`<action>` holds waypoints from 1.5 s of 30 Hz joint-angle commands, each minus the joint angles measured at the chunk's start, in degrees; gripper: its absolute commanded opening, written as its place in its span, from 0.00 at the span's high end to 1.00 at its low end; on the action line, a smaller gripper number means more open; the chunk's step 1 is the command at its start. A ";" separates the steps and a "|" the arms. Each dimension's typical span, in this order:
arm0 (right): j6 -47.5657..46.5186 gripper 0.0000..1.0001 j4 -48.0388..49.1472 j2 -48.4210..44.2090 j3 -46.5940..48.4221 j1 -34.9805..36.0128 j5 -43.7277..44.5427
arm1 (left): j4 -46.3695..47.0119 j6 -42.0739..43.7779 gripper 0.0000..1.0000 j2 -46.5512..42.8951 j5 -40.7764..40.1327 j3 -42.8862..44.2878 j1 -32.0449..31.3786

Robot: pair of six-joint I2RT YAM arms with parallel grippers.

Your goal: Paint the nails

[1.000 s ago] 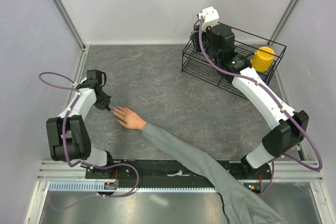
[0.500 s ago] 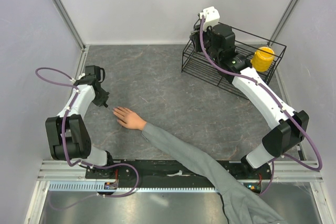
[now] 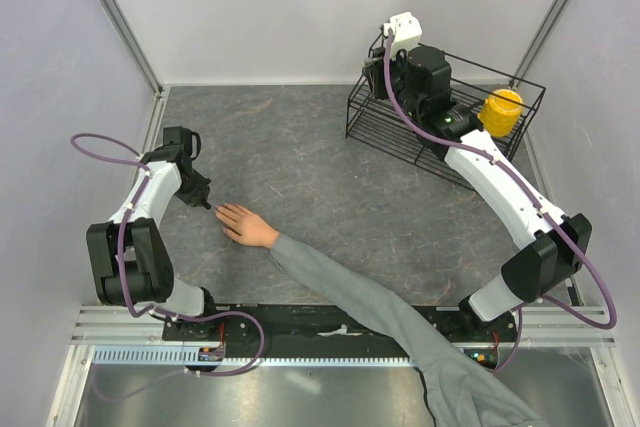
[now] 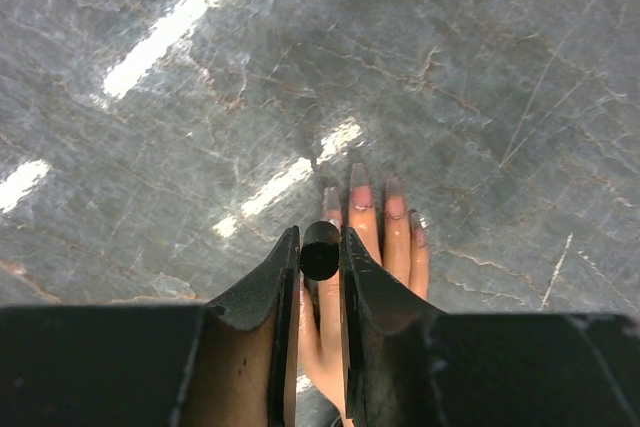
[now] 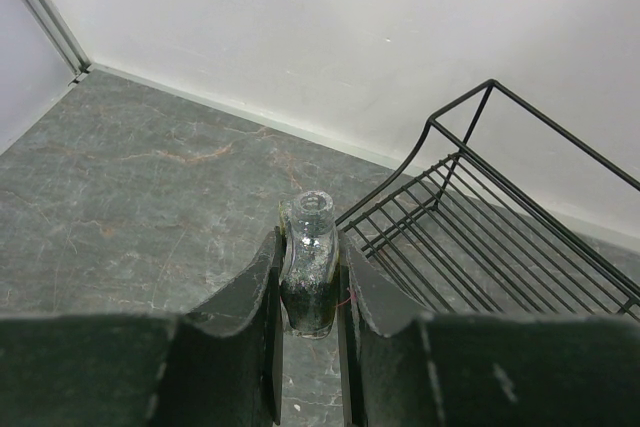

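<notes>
A bare hand (image 3: 246, 225) with a grey sleeve lies flat on the table, fingers pointing left. In the left wrist view its nails (image 4: 360, 193) show just beyond my left gripper (image 4: 320, 237), which is shut on a black round brush cap (image 4: 320, 251) held right over the fingers. From above, the left gripper (image 3: 204, 203) sits at the fingertips. The brush tip itself is hidden. My right gripper (image 5: 310, 239) is shut on an open glass polish bottle (image 5: 308, 272), upright and dark in its lower half, held up at the back right beside the rack.
A black wire rack (image 3: 523, 93) stands at the back right with a yellow cup (image 3: 500, 111) in it; its near corner (image 5: 470, 209) is just right of the bottle. The grey sleeve (image 3: 380, 312) crosses the front of the table. Walls close in left, back and right.
The left gripper drew slightly back from the fingertips, then returned to them. The hand stayed still. The right arm stayed still with the bottle.
</notes>
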 commanded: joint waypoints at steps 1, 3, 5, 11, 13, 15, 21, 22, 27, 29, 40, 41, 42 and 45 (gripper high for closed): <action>0.28 1.00 1.59 -1.80 0.23 -0.23 -0.35 | 4.36 -2.01 0.98 -1.04 0.27 0.89 0.17; 0.46 1.00 1.50 -1.63 0.67 -0.14 -0.44 | 4.37 -2.27 0.98 -0.25 0.27 1.16 0.18; 0.28 1.00 1.59 -1.28 0.93 -0.14 -0.44 | 4.45 -2.54 0.98 0.19 0.45 1.25 0.09; 0.28 1.00 1.33 -0.57 1.81 -0.23 -0.27 | 1.38 -3.15 0.98 0.55 -1.04 1.51 0.18; 0.37 1.00 1.33 -0.40 1.90 -0.23 -0.44 | 1.20 -3.24 0.98 0.55 -0.70 1.25 0.18; 0.37 1.00 1.33 -0.13 1.90 -0.23 -0.53 | 1.12 -3.77 0.98 0.72 -0.52 0.90 0.18; 0.28 1.00 1.33 -0.22 2.08 -0.41 -0.44 | 1.82 -3.59 0.98 1.51 -1.12 0.80 0.18; 0.20 1.00 1.33 -0.31 2.16 -0.41 -0.35 | 1.64 -3.68 0.98 1.69 -1.31 0.72 0.18; 0.11 1.00 1.06 -0.31 2.08 -0.58 -0.35 | 1.82 -4.21 0.98 1.78 -1.31 0.19 0.18; 0.02 1.00 1.15 -0.31 2.08 -0.58 -0.18 | 1.56 -3.94 0.98 1.69 -1.92 0.28 0.17; 0.37 1.00 1.15 -0.05 2.16 -0.67 -0.53 | 1.02 -4.30 0.98 2.13 -3.25 0.02 0.26; 0.55 1.00 1.06 0.04 2.25 -0.67 -0.53 | 1.72 -4.29 0.98 2.30 -3.07 0.10 0.26; 0.46 1.00 1.06 0.04 2.25 -0.67 -0.53 | 2.08 -4.29 0.98 2.57 -2.80 0.45 0.26; 0.28 1.00 1.06 0.13 2.52 -0.67 -0.35 | 3.40 -4.12 0.98 3.01 -3.24 0.72 0.26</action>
